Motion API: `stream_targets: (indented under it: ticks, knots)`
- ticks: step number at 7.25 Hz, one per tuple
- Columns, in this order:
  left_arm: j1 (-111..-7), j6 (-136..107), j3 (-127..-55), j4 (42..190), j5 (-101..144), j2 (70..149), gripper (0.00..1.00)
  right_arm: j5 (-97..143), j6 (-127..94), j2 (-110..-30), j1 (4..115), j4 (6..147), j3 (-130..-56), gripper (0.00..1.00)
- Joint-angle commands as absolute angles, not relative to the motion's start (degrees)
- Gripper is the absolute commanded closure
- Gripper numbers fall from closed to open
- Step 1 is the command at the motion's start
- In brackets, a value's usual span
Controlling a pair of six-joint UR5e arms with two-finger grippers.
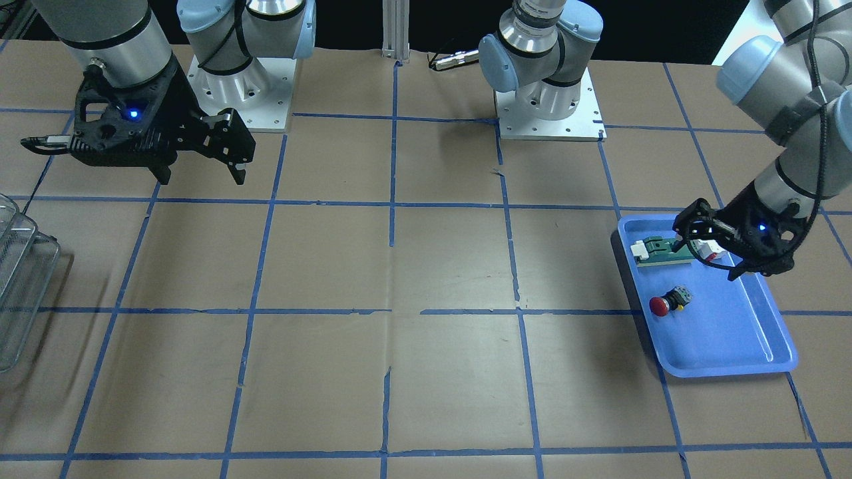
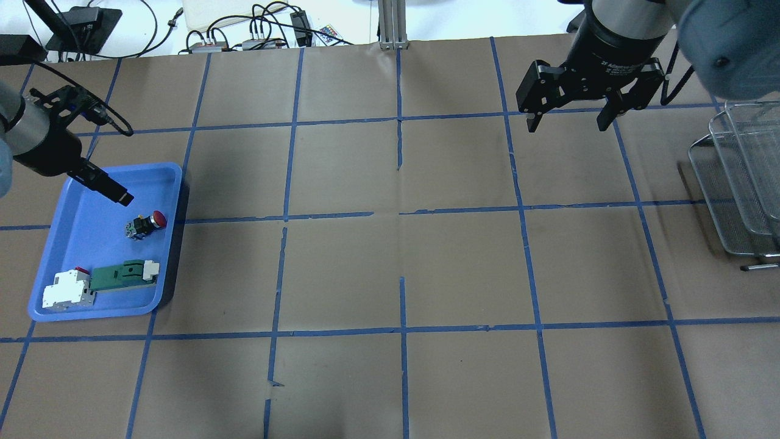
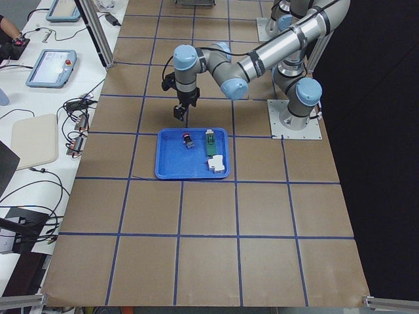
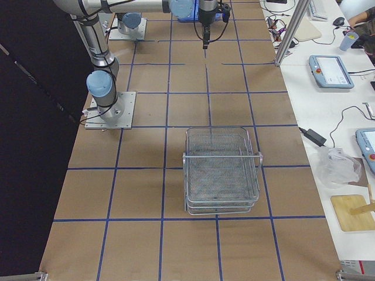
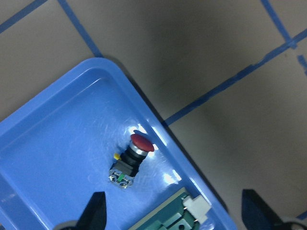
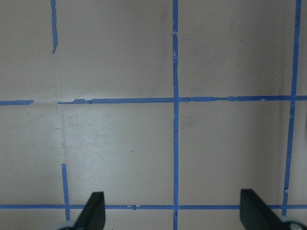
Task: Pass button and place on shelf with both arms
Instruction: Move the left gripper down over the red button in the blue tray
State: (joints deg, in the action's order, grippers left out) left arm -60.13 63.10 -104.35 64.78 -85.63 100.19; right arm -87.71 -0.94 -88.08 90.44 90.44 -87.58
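Button: lies on its side on the floor of the blue tray, red head toward the tray wall nearest the table's middle. Left gripper: hangs over the tray with its 2 fingers spread wide, gripping and touching nothing. In the left wrist view the button sits ahead of the fingertips and clear of them, nearer the finger on that view's left. Right gripper: jaws wide open and empty, held above bare table paper near the wire-mesh shelf, well apart from the button. White lettering on its body begins "2F Adaptive"; the rest is too small to read. A green-and-white part and a white block share the tray.
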Motion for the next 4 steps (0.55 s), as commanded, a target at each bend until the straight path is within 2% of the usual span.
stream_targets:
  ticks: [1,4]
  knots:
    - [-56.60,70.20,-105.37,54.13,-81.92,106.76,0.00,-87.54,-1.06,-87.98,90.35,90.09,-87.45,0.00]
    - [-52.31,81.06,-106.78,52.83,-81.39,111.70,0.00,-87.19,-1.05,-87.89,90.44,89.38,-86.66,0.00]
